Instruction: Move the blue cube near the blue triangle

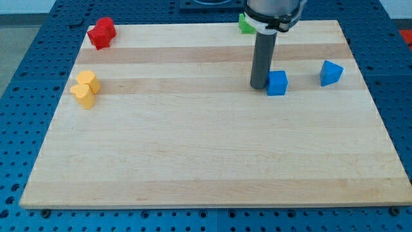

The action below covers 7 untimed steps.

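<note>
Camera view: my tip (260, 87) touches blue cube (277, 83).

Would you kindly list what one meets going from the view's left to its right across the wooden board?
Yellow heart-shaped block → red block of uneven shape → green block, partly hidden by the arm → my tip, the dark rod's lower end → blue cube → blue triangle.

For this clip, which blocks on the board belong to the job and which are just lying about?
In the job:
- blue cube, with my tip right against its left side
- blue triangle, to the cube's right, apart from it

Lying about:
- red block, top left
- yellow block, left edge
- green block, top edge, partly hidden
</note>
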{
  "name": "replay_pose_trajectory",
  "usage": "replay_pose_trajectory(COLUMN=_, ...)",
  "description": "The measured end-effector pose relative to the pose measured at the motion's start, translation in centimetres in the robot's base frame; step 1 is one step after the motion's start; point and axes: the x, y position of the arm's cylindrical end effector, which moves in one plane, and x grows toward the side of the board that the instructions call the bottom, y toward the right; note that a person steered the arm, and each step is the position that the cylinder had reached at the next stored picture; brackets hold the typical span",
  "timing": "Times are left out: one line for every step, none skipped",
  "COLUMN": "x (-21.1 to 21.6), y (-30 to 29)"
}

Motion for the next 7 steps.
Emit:
replay_pose_trajectory(x=0.0, y=-2.6)
replay_pose_trajectory(x=0.0, y=-2.7)
replay_pose_trajectory(x=0.0, y=-1.5)
replay_pose_trajectory(x=0.0, y=-1.2)
replay_pose_trajectory(x=-1.0, y=-3.7)
replay_pose_trajectory(x=-4.3, y=-2.7)
replay_pose_trajectory(x=-4.7, y=-1.0)
